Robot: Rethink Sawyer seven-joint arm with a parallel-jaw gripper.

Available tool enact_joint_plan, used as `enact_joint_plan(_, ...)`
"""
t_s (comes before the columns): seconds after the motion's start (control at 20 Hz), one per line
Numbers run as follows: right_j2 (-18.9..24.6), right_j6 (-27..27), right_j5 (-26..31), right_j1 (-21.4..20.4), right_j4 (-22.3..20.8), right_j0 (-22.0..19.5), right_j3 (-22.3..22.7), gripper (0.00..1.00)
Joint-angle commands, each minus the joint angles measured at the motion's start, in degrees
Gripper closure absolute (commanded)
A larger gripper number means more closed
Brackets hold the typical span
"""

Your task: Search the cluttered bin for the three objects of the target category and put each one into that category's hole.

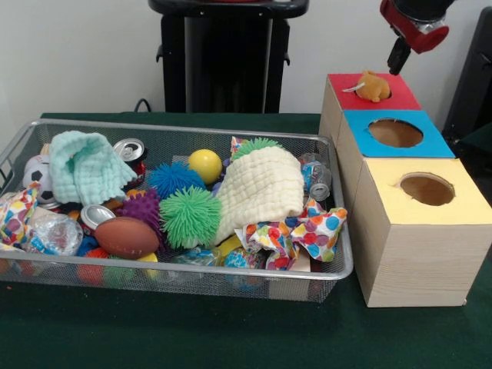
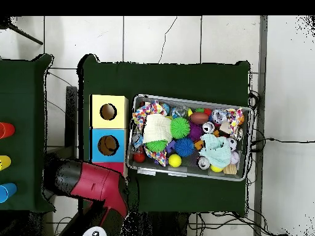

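Note:
The cluttered bin [image 1: 338, 265] is a silver wire basket on the left of the green table; it also shows in the overhead view [image 2: 248, 142]. Three wooden boxes stand to its right: a red-topped box [image 1: 338, 83], a blue-topped box [image 1: 430, 142] and a yellow-topped box [image 1: 469, 200], each with a round hole. A small tan plush toy [image 1: 373, 86] sits in the red box's hole, partly sticking out. My gripper [image 1: 398, 55] hangs just above and right of the toy, apart from it. In the overhead view my red arm [image 2: 92, 181] covers the red box.
The bin holds a mint cloth [image 1: 88, 173], a cream cloth [image 1: 260, 188], a dotted cloth [image 1: 304, 231], green [image 1: 190, 217], blue [image 1: 174, 178] and purple [image 1: 141, 207] spiky balls, a yellow ball [image 1: 205, 165], a brown football [image 1: 126, 237], a soccer ball [image 1: 35, 175] and cans [image 1: 131, 150].

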Motion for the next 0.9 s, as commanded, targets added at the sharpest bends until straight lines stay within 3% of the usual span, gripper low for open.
enact_joint_plan(0.05, 0.05, 12.22, -3.17, 3.53, -1.85, -2.17, -6.64, 1.00)
enact_joint_plan(0.4, 0.44, 11.78, -7.24, 3.91, -0.72, -0.95, -4.52, 1.00)
enact_joint_plan(0.6, 1.84, 11.66, -12.46, 5.87, -0.15, -0.51, -2.56, 1.00)
enact_joint_plan(0.9, 1.40, 11.85, -15.30, 9.52, -1.19, 0.45, -1.52, 1.00)
